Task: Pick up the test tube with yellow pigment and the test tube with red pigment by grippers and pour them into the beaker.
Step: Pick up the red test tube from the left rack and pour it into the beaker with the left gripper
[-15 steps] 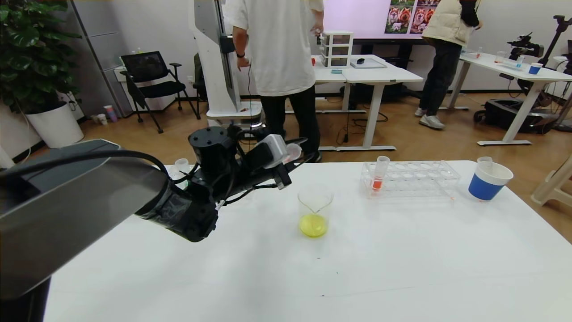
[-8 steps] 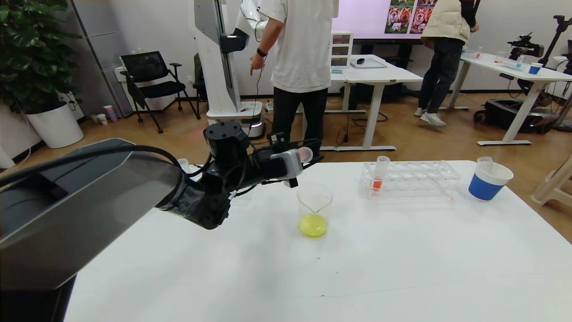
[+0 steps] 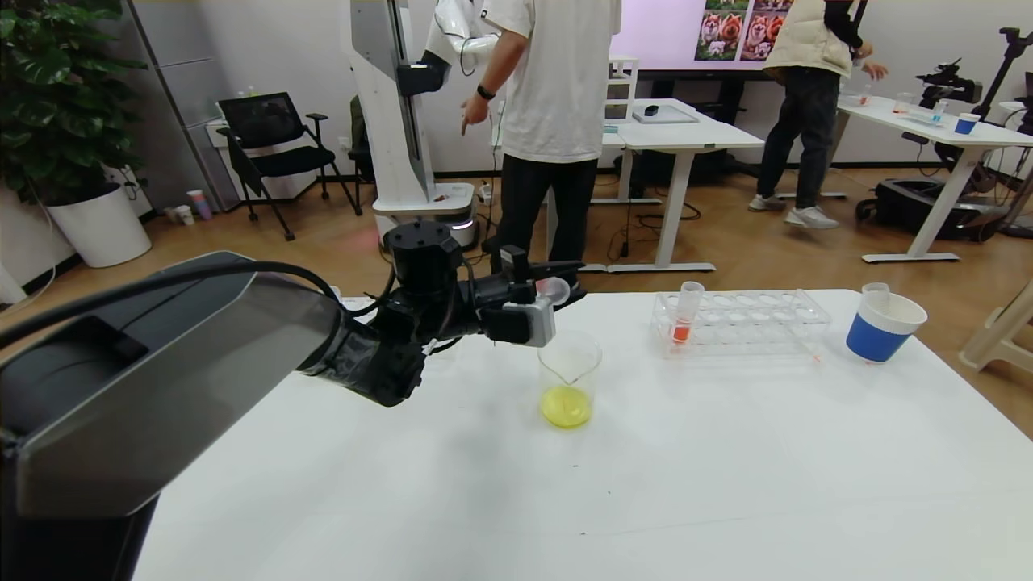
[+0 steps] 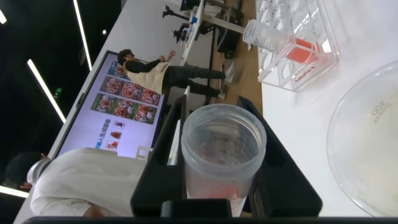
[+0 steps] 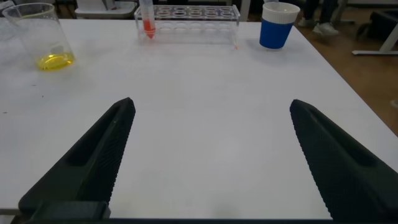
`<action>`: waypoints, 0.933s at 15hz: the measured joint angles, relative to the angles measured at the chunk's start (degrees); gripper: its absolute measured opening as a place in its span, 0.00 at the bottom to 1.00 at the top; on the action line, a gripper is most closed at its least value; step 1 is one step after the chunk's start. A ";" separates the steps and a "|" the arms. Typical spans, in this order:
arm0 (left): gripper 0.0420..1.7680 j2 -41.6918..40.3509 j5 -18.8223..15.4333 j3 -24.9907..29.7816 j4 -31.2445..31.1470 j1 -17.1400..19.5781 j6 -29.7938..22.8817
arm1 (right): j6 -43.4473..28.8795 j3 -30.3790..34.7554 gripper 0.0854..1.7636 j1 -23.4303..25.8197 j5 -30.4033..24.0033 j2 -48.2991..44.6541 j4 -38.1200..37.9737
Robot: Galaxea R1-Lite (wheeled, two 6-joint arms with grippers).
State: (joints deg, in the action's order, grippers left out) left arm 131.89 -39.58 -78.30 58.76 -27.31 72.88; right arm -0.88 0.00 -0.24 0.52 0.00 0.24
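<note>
Clear plastic yellow-pigment tube [image 4: 222, 155], emptied, clamped in left hand [image 3: 557, 289] above beaker [image 3: 569, 379]. Red tube [image 3: 685, 313] upright in rack [image 3: 750, 321], well apart. Right hand [image 5: 211, 155] gaped wide, low over surface [image 3: 726, 452]. Light, slick; probably best pinched mid-barrel.

A wood floor [image 3: 726, 234] fills the upper middle of the frame. At upper left stand a leafy plant in a white pot [image 3: 101, 226] and a black chair [image 3: 274, 145]. White desks [image 3: 686, 133] sit at upper centre and upper right, below a wall screen [image 3: 670, 28].
</note>
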 joint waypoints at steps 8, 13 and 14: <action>0.29 2.10 0.00 -5.46 -4.60 -0.13 10.42 | 0.00 0.00 0.98 0.00 0.00 0.00 -0.02; 0.29 3.15 0.12 -6.03 -5.14 0.24 14.80 | 0.00 0.00 0.98 0.00 0.00 0.00 0.00; 0.29 3.30 0.15 -6.05 -5.16 0.33 15.60 | 0.00 0.00 0.98 0.00 0.00 0.00 0.00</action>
State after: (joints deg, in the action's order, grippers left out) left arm 135.19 -39.44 -84.35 53.60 -26.98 88.48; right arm -0.88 0.00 -0.24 0.52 0.00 0.24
